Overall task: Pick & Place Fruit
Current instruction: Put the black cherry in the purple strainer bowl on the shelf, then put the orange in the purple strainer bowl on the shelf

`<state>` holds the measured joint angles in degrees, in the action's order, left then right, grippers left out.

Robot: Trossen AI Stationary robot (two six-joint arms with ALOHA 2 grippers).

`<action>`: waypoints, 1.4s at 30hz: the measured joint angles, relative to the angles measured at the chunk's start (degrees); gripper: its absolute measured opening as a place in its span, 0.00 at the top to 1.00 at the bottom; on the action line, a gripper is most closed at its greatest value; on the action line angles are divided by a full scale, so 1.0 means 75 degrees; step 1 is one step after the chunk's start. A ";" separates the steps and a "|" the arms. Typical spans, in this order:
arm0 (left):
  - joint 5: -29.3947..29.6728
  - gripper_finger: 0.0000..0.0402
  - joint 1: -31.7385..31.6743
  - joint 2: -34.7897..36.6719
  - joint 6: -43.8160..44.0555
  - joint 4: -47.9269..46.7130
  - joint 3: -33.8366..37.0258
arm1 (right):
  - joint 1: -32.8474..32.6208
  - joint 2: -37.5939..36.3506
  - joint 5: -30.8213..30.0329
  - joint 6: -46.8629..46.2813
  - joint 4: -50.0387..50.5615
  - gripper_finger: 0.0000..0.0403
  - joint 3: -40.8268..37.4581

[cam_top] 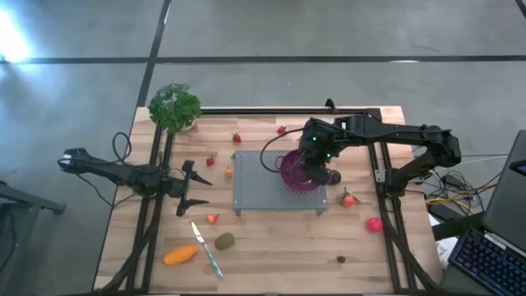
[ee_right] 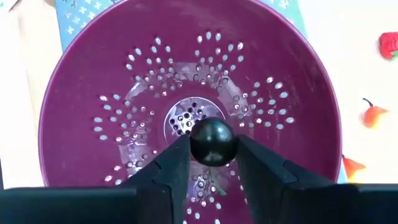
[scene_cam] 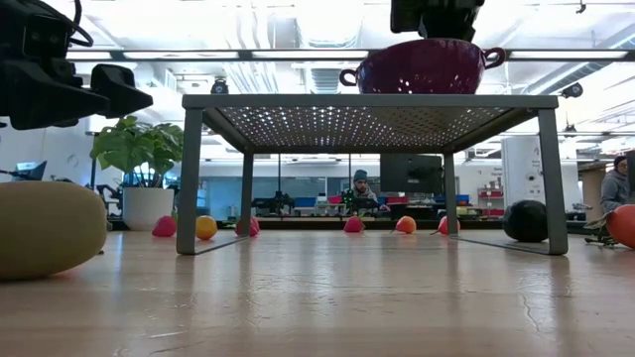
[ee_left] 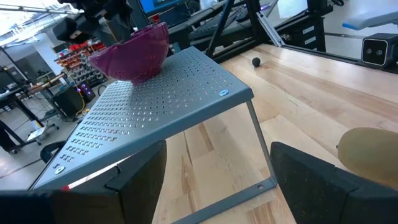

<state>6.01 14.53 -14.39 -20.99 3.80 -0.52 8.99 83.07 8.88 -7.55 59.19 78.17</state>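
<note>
A purple colander (ee_right: 186, 81) stands on the right part of the grey perforated rack (cam_top: 263, 185) in the table's middle. My right gripper (ee_right: 212, 149) hangs over the colander (cam_top: 296, 174), shut on a dark round fruit (ee_right: 212, 140). My left gripper (cam_top: 194, 187) waits open near the table's left edge, level, pointing at the rack (ee_left: 161, 106). Loose fruit lies on the table: strawberries (cam_top: 237, 137) (cam_top: 213, 218), a brown-green oval (cam_top: 224, 241), a long orange piece (cam_top: 180, 256) and a pink-red ball (cam_top: 375, 224). My right gripper pinches the dark round fruit by its two opposite sides (ee_right: 195, 144) between the free ends of its two fingers (ee_right: 169, 168). The fingers come from above, slanting down. The fruit is held over the middle of the colander's holed floor.
A light-handled knife (cam_top: 207, 249) lies near the front left. A potted plant (cam_top: 175, 107) stands at the far left corner. A small orange fruit (cam_top: 348, 198) and a dark one (cam_top: 334, 176) lie right of the rack. A laptop (cam_top: 501, 238) sits beyond the right edge.
</note>
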 joint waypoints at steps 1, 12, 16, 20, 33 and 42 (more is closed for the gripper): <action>-0.0001 0.27 0.0001 0.0000 0.0000 -0.0001 0.0001 | 0.0000 -0.0001 0.0000 0.0000 0.0000 0.69 -0.0001; -0.0001 0.27 0.0001 0.0002 0.0000 0.0001 0.0000 | 0.0000 -0.0003 0.0000 0.0003 0.0007 0.63 -0.0070; -0.0001 0.27 0.0002 0.0003 0.0000 0.0001 0.0001 | 0.0000 -0.0003 0.0001 0.0028 0.0053 0.60 -0.0050; -0.0001 0.27 -0.0001 0.0002 0.0000 -0.0001 0.0001 | 0.0000 -0.0023 0.0003 0.0062 0.0122 0.58 0.0091; -0.0001 0.27 -0.0001 0.0003 0.0000 0.0001 0.0001 | 0.0000 -0.0038 0.0003 0.0265 0.0618 0.63 0.0783; -0.0001 0.27 0.0002 0.0000 0.0000 0.0001 -0.0001 | 0.0000 -0.0038 0.0003 0.0294 0.1089 0.73 0.1251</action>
<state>6.00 14.55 -14.39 -20.99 3.81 -0.54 8.99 82.78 8.91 -5.34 67.36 87.55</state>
